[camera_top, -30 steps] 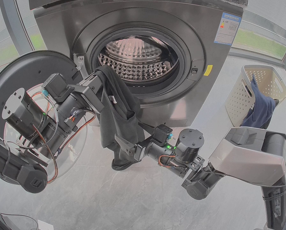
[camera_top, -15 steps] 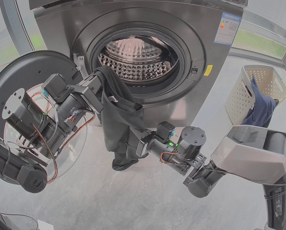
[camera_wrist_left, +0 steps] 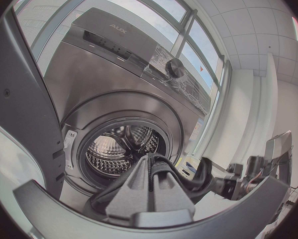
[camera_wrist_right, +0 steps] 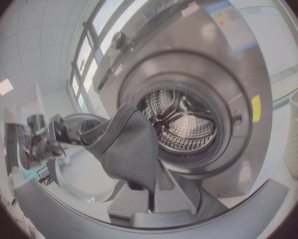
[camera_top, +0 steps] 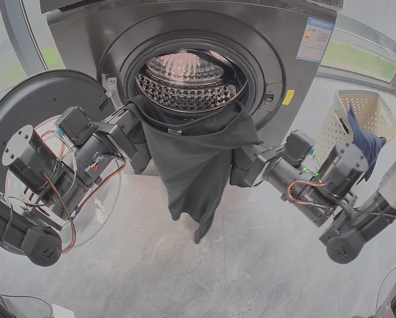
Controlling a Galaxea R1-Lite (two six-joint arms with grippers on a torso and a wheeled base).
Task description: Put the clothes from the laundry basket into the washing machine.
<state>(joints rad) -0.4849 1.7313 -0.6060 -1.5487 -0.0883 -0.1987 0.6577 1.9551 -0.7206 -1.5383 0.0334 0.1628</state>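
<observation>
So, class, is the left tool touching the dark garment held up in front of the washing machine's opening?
Touching. The left wrist view shows the left tool shut on a fold of the dark garment, with the cloth pinched in it and no gap.

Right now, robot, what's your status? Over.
Copy: left end effector, right end effector shut on black shirt, spread before open drum. Door open, nothing blocking.

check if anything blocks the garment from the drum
Nothing visible does. The door stands swung open on the left, and the garment hangs in front of the drum mouth, held by the left claw and right claw.
</observation>
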